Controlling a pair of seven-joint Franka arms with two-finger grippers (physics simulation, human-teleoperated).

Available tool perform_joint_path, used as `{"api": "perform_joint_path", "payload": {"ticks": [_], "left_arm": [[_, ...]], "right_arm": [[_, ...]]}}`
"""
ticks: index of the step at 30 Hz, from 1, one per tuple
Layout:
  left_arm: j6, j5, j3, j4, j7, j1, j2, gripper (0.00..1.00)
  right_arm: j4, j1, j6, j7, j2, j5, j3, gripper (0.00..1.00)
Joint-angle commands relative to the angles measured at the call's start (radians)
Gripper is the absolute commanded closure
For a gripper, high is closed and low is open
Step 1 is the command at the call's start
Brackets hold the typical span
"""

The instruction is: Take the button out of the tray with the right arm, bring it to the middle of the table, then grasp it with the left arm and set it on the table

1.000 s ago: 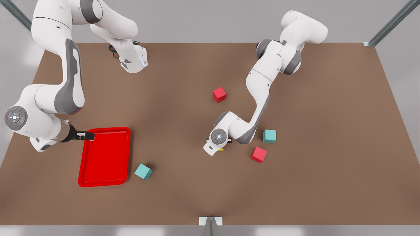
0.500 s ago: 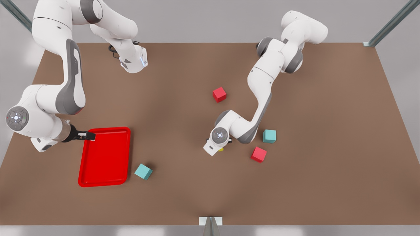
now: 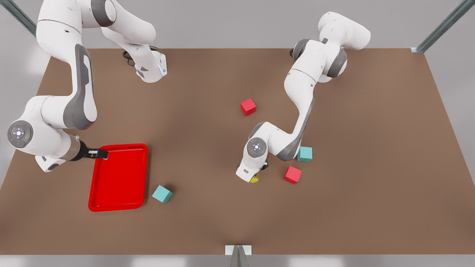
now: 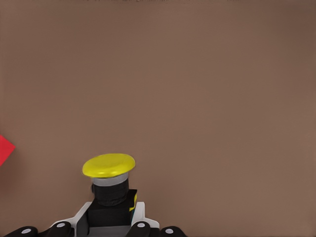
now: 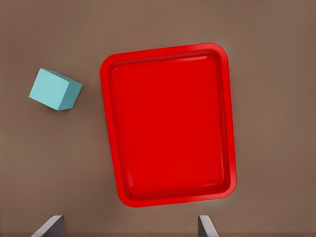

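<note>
While the left tool (image 4: 111,232) grips the button (image 4: 109,177) above the worktop (image 3: 356,155), lower it upright before letting go; right tool (image 3: 97,153) waits open over the tray (image 3: 118,200).

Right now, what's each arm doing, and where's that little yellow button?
Left gripper shut on the button, mid-table. Right gripper open, waiting above the tray. Red cube close beside.

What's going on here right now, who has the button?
The left gripper holds the button over the middle of the table, near a red cube. The right gripper waits, open, over the edge of the tray, which has nothing in it; a teal cube sits beside it.
</note>
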Motion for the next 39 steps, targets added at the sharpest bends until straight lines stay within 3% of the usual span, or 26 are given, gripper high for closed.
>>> {"api": "perform_joint_path", "payload": {"ticks": [1, 5, 7, 10, 13, 19, 39], "left_arm": [[0.134, -0.003, 0.023, -0.001, -0.314, -0.028, -0.001, 0.58], [0.324, 0.004, 0.265, -0.025, -0.564, -0.196, 0.03, 0.58], [0.332, 0.018, 0.394, -0.034, -0.649, -0.281, 0.064, 0.58], [0.332, 0.273, 0.403, -0.048, -0.925, -0.318, 0.096, 0.58], [0.364, 0.296, 0.408, -0.048, -1.04, -0.321, 0.142, 0.58], [0.2, 0.348, 0.463, -0.103, -1.308, -0.393, 0.159, 0.58], [0.058, 0.748, 0.478, -0.113, -1.439, -0.494, 0.274, 0.58]], "right_arm": [[0.0, 0.0, 0.0, 0.002, -0.001, 0.001, 0.0, 0.0], [-0.001, 0.001, 0.0, 0.002, 0.0, 0.001, 0.0, 0.0], [-0.001, 0.001, 0.0, 0.002, 0.0, 0.001, 0.0, 0.0], [0.0, 0.001, 0.0, 0.002, 0.0, 0.001, 0.0, 0.0], [0.0, 0.004, 0.003, 0.002, 0.0, 0.002, 0.0, 0.0], [0.0, 0.003, 0.003, 0.003, 0.011, 0.002, 0.0, 0.0], [0.0, 0.004, 0.006, 0.003, 0.016, 0.002, 0.002, 0.0]]}}
